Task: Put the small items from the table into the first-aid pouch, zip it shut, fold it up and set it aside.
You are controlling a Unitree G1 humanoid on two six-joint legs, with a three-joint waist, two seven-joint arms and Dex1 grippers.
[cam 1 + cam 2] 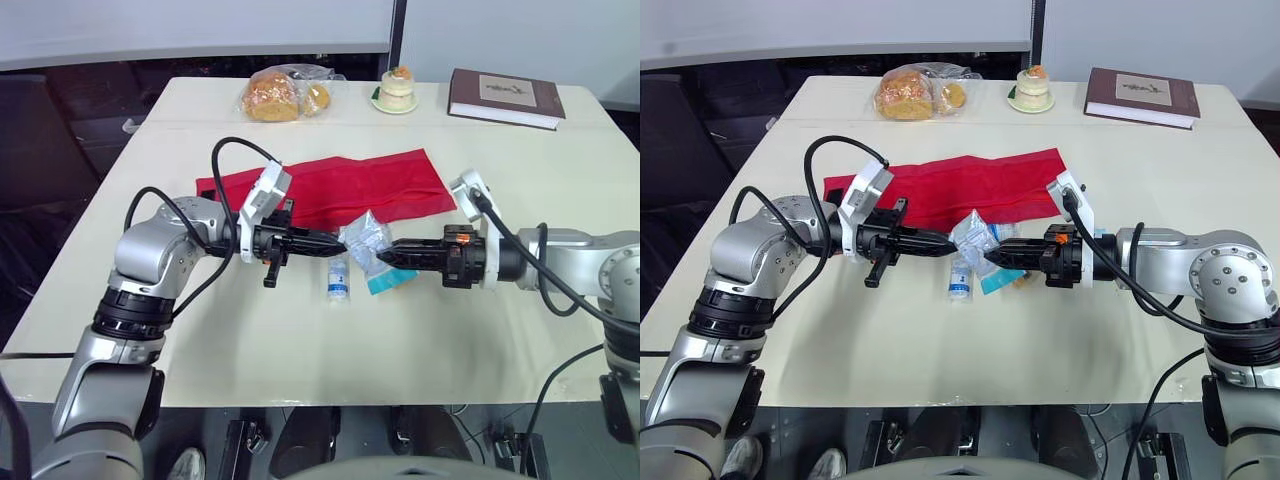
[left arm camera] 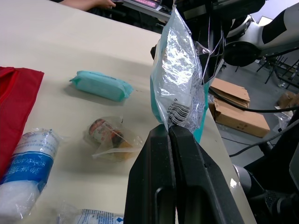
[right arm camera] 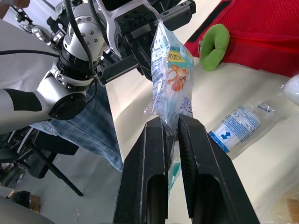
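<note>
Two grips: left end effector and right end effector are each clamped on one clear packet, at opposite edges.
Packet position: held upright above the counter, just in front of the red pouch.
Pouch: lies flat; whether its mouth is open I cannot tell.
Doing it well: one side should probably let go first, so that the carry does not tear the packet.
Waiting: gauze roll, teal pack.

1 red pouch, 1 held packet, 1 book, 1 bread bag, 1 small cake
</note>
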